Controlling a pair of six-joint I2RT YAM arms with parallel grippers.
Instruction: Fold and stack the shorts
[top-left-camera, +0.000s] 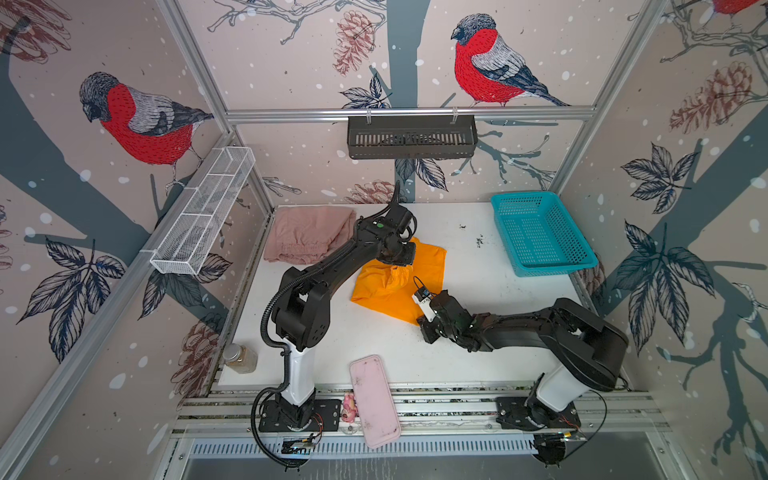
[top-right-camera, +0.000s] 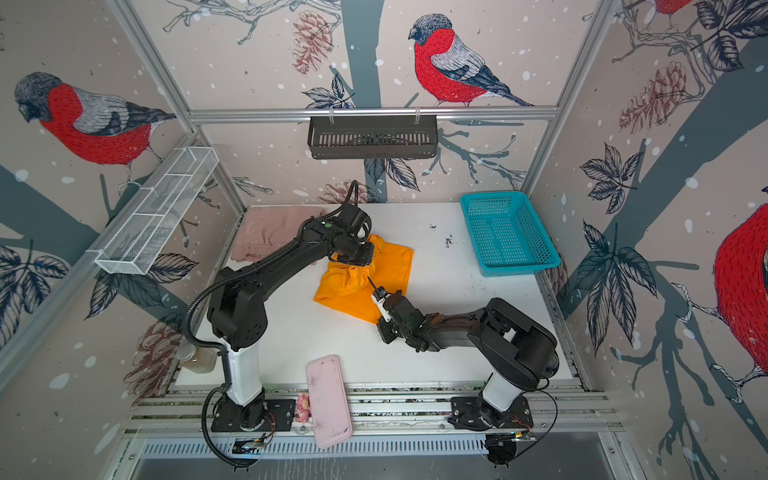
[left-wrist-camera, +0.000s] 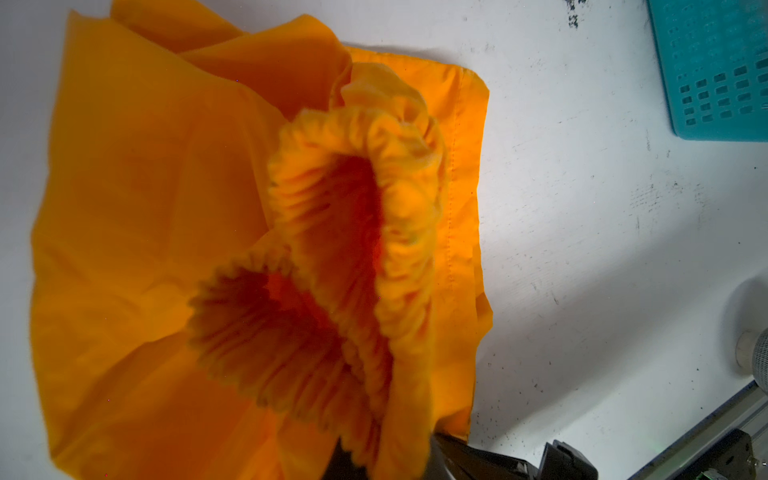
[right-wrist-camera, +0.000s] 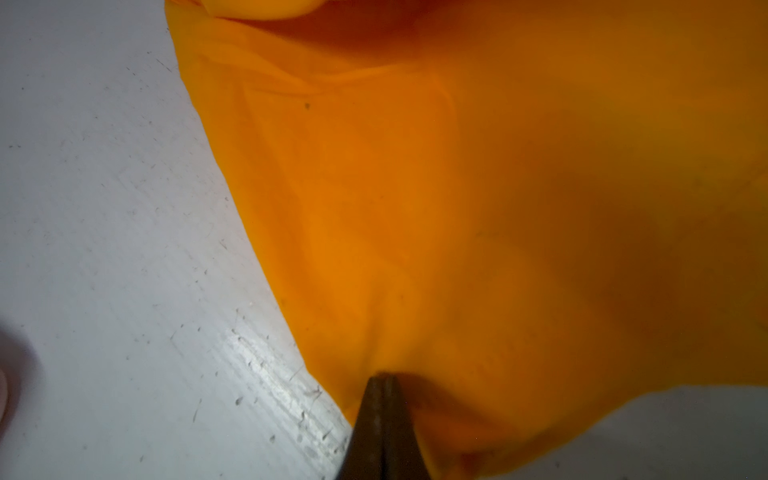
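1. Table (top-left-camera: 365, 332): both shorts lie on it, well apart from the basket (top-left-camera: 540, 232).
2. Orange shorts (top-left-camera: 386, 291): mid-table, crumpled and partly lifted. The waistband (left-wrist-camera: 399, 174) is bunched and raised, the legs spread flat beneath. Not folded yet, by my reading.
3. Pink shorts (top-left-camera: 307, 237): far left corner, lying in a compact doubled-over heap, waistband toward me. Probably folded; neatness I cannot judge from here.
4. Left gripper (left-wrist-camera: 384, 457): jaws nearly closed, pinching the orange waistband, which climbs up into them.
5. Right gripper (right-wrist-camera: 384, 395): tips pressed together on the near edge of the orange cloth, which puckers at the pinch.
6. Status: roughly halfway. One pair looks done. Remaining: lay the orange pair over into a fold, flatten it, then stack one pair on the other. The two pairs are not touching now.
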